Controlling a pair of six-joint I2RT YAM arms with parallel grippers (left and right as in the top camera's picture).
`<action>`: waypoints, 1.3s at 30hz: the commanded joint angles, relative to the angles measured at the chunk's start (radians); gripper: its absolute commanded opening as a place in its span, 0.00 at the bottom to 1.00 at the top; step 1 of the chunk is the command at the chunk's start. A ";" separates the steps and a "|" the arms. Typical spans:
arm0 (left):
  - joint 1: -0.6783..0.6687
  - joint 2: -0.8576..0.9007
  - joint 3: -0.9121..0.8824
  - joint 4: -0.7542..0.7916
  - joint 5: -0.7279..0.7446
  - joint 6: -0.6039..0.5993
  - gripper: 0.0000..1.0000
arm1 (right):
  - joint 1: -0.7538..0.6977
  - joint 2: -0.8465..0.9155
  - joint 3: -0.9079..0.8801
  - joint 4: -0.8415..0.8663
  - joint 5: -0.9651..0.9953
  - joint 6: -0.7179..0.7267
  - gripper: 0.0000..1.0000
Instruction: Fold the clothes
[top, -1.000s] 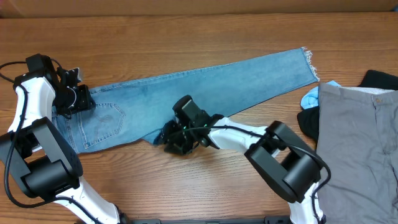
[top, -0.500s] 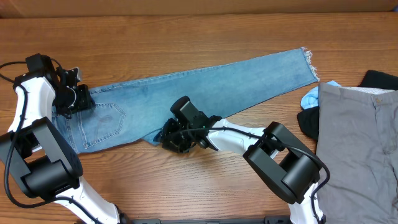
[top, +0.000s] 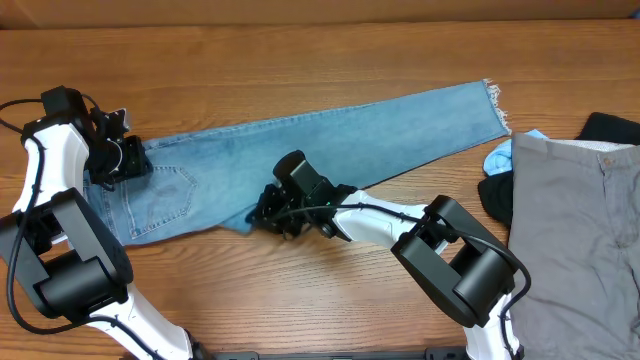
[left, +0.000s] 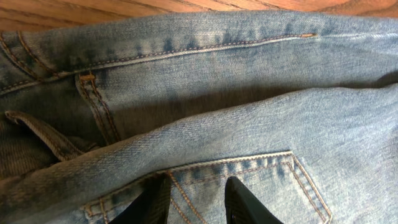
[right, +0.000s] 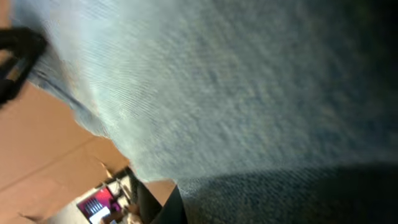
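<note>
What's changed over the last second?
The right pincer slid slightly left along the lower edge of the jeans and closed on the denim there. The left pincer at the waistband end and the rest of the jeans stayed put.

Jeans (top: 330, 140) were light-blue denim, tan pocket stitching between black left fingers (left: 152, 202); trousers (top: 570, 230) plain grey; table (top: 300, 60) brown wood-grain

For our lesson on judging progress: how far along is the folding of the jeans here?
Done: the jeans look doubled lengthwise, with one leg and one pocket showing. In hand: the right gripper is shut on their lower edge at mid-length, and the left gripper sits at the pocket end, fingers straddling denim. Left: the leg lies full length to its frayed hem, with no crosswise fold yet.
</note>
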 joint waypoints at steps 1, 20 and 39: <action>0.005 0.014 0.010 0.003 -0.006 -0.010 0.32 | -0.021 -0.068 0.002 -0.132 -0.066 -0.107 0.04; 0.005 -0.002 0.082 -0.071 0.025 -0.010 0.38 | -0.047 -0.155 -0.006 -0.515 -0.049 -0.267 0.45; 0.001 -0.010 0.173 -0.354 0.048 0.016 0.13 | 0.030 -0.132 -0.006 -0.356 0.034 -0.157 0.21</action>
